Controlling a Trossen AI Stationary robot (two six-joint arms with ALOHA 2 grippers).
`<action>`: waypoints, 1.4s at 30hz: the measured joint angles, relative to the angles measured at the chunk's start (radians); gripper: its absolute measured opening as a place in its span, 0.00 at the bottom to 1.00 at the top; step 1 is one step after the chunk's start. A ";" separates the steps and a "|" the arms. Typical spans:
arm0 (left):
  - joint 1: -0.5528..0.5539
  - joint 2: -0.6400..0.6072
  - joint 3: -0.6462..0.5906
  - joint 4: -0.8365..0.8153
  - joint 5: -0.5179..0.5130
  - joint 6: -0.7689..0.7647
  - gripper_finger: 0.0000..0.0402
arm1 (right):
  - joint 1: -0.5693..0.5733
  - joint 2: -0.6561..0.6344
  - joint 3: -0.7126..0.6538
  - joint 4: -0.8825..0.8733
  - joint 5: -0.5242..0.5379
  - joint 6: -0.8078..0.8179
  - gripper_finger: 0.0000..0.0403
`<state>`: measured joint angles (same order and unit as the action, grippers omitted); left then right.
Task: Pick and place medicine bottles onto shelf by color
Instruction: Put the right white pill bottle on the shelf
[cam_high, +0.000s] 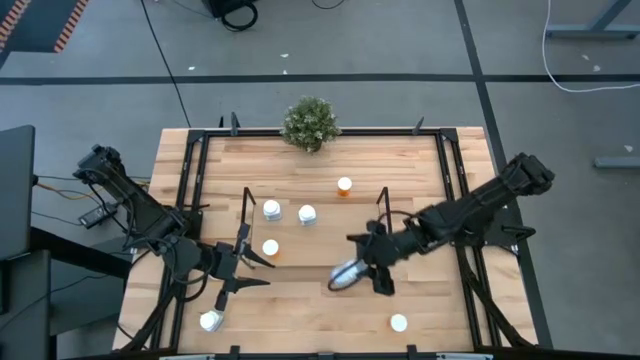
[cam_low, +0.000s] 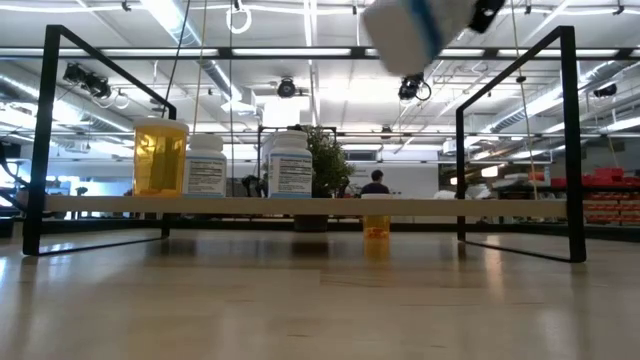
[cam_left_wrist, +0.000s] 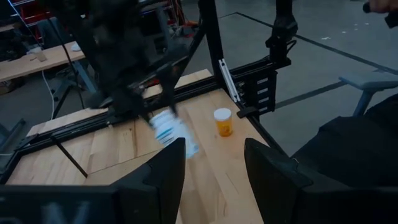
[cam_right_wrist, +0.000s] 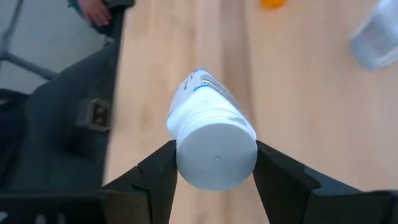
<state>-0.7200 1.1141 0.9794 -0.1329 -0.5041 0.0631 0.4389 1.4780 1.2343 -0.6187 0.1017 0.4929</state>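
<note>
My right gripper (cam_high: 362, 268) is shut on a whitish bottle (cam_high: 345, 275), high above the table near the shelf's right end; the bottle also shows at the low view's top (cam_low: 405, 35). My left gripper (cam_high: 240, 270) waits open at the shelf's left end, touching nothing. The shelf (cam_low: 300, 205) carries an orange bottle (cam_low: 160, 155) and two whitish ones (cam_low: 205, 165) (cam_low: 290, 163), all standing upright on its solid deck. Another orange bottle (cam_high: 344, 186) stands on the table behind the shelf. Two more stand near the table's near edge: a whitish one (cam_high: 210, 320) and an orange one (cam_left_wrist: 223, 121). My right gripper pinches the whitish bottle at its white cap end (cam_right_wrist: 216, 155), one finger (cam_right_wrist: 158, 171) on either side. The bottle points forward along the fingers, label end away from the wrist. It is tilted and lifted clear of the table.
A black rod frame (cam_high: 190, 180) runs around the wooden table. A small green plant (cam_high: 310, 122) stands at the middle of the far edge. Bare wood lies between the shelf and the near edge.
</note>
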 joint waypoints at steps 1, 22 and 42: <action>0.000 0.000 0.000 0.000 0.000 0.000 0.43 | -0.021 0.000 0.000 0.007 -0.001 -0.024 0.49; -0.012 0.000 0.000 0.123 0.000 0.027 0.43 | -0.199 0.406 0.728 -0.624 0.214 -0.271 0.49; -0.014 0.000 0.000 0.111 0.000 0.027 0.43 | -0.434 0.571 0.835 -0.914 0.022 -0.205 0.49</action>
<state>-0.7338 1.1137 0.9794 -0.0222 -0.5038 0.0906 0.0053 2.0491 2.0693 -1.5323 0.1241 0.2878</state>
